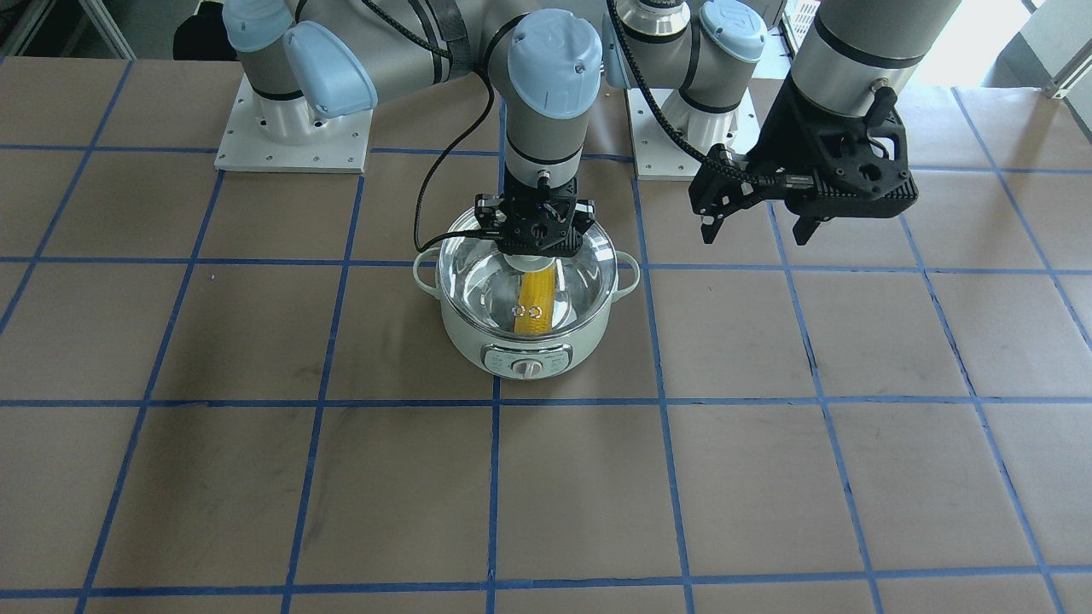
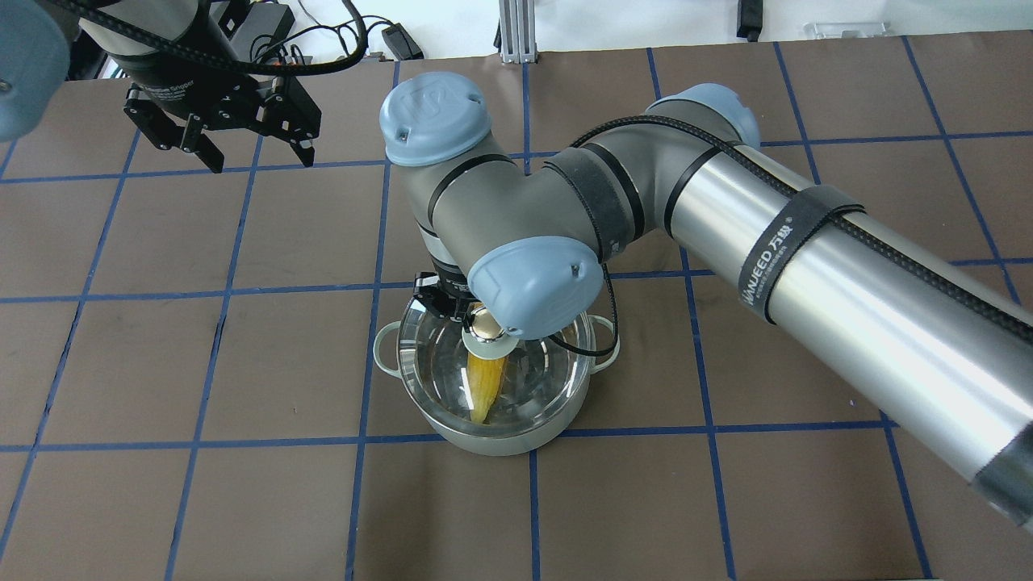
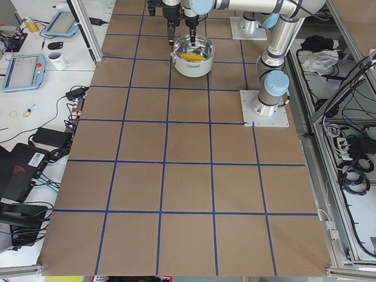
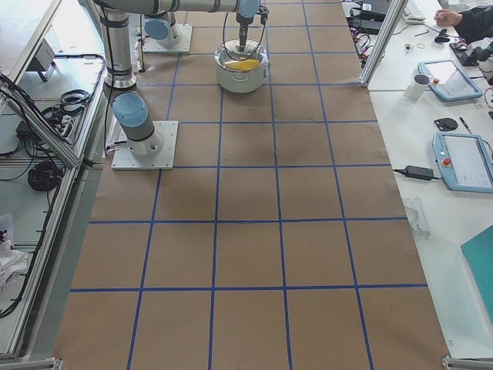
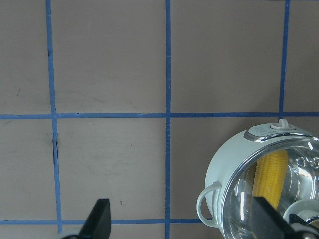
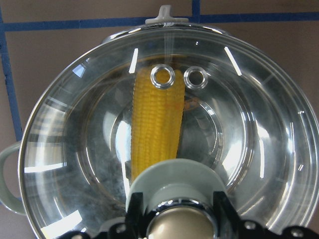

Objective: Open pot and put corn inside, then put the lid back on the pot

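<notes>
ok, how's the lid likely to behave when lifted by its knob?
Probably stiff and fairly heavy for its size: the lid looks like clear glass with a metal rim. Likely fragile, so a drop could crack it. Held only at the small knob by the right end effector, it may tilt or slip.

The round clear glass lid (image 1: 580,273) closes the mouth of the pale mint-green electric pot (image 1: 465,345), so nothing can pass inside. The right gripper (image 1: 535,245) clamps the lid's knob from straight above. The grey, blue-capped right arm (image 2: 565,202) stands over it and bars any approach from overhead. The brown paper-covered table (image 1: 597,495) gives open room on every side of the pot. The left gripper (image 1: 758,232) hangs with its jaws apart, well off to one side.
</notes>
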`<state>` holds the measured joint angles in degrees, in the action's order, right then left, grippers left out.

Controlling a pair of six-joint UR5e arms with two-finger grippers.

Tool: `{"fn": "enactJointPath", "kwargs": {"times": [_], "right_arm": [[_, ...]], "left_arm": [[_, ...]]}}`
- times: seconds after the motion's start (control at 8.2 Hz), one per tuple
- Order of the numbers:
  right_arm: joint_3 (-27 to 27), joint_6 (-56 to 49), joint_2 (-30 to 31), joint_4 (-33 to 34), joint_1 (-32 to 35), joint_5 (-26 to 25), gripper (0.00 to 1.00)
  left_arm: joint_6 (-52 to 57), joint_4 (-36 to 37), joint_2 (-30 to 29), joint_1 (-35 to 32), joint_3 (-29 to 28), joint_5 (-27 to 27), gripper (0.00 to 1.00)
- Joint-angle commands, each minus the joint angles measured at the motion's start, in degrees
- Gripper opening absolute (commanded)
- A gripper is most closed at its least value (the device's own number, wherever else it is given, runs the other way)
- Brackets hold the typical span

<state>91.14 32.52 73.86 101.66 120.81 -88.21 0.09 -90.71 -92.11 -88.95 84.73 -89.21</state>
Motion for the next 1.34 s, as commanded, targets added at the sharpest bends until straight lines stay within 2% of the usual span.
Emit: {"fn": "enactJointPath", "kwargs": {"times": [0.0,0.12,0.24,0.49,0.73,1.22], "right_arm": [[0.09,-0.44,-0.21,0.03,-0.04,-0.38,0.49],[0.17,-0.61,-0.12,0.03,-0.04,-0.9,0.78],[0.26,-2.44,-0.03,-0.15,-0.04,-1.08,1.0],[-0.09,-3.43,1.02,0.03,-0.04,-1.17,1.0],[-0.35,-4.12,5.04,-0.06,-2.49,-1.43,1.0],[-0.53,-21.4,14.63,-8.3,-16.53,-1.44,1.0]], "left_arm": [[0.0,0.0,0.0,0.0,0.0,0.0,1.0],[0.0,0.0,0.0,0.0,0.0,0.0,1.0],[0.0,0.0,0.0,0.0,0.0,0.0,1.0],[0.0,0.0,0.0,0.0,0.0,0.09,1.0],[0.0,0.0,0.0,0.0,0.0,0.09,1.0],[0.0,0.0,0.0,0.0,0.0,0.09,1.0]]}}
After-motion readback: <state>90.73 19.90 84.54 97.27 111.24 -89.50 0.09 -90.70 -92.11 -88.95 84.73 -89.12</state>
